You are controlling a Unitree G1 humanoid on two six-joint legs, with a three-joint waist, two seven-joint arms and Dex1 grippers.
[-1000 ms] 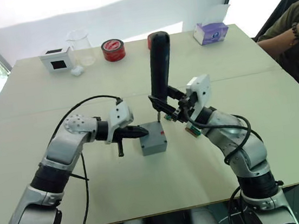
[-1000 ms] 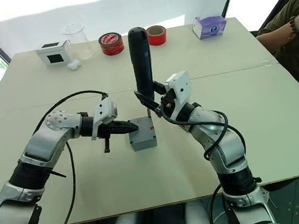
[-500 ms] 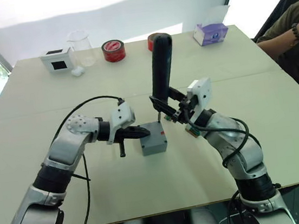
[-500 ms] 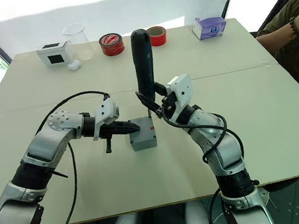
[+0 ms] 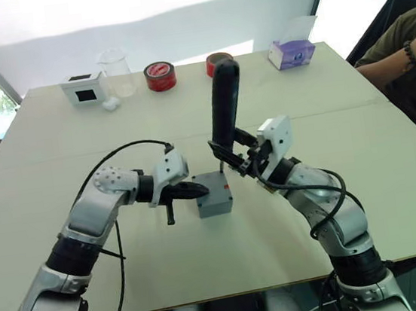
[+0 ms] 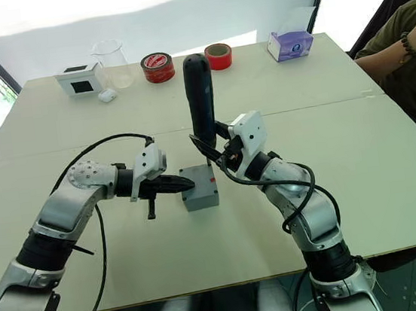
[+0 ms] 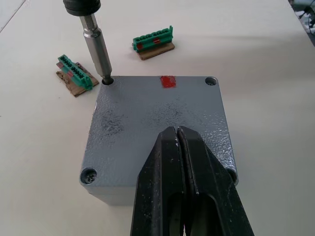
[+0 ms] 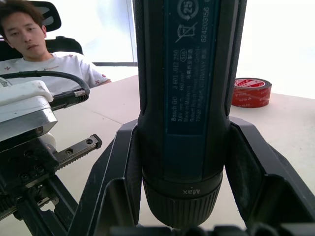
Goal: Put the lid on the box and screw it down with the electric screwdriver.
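Grey textured lid — red mark, corner screw holes — atop the box.

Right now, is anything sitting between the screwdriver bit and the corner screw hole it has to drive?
Nothing visible. The electric screwdriver, held upright in the right pincer, already has its bit in a corner hole of the lid. The shut left pincer rests on the lid, away from that corner.

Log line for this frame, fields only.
lid: on box | left gripper: shut, tips over lid | right gripper: shut on electric screwdriver | bit in corner screw hole
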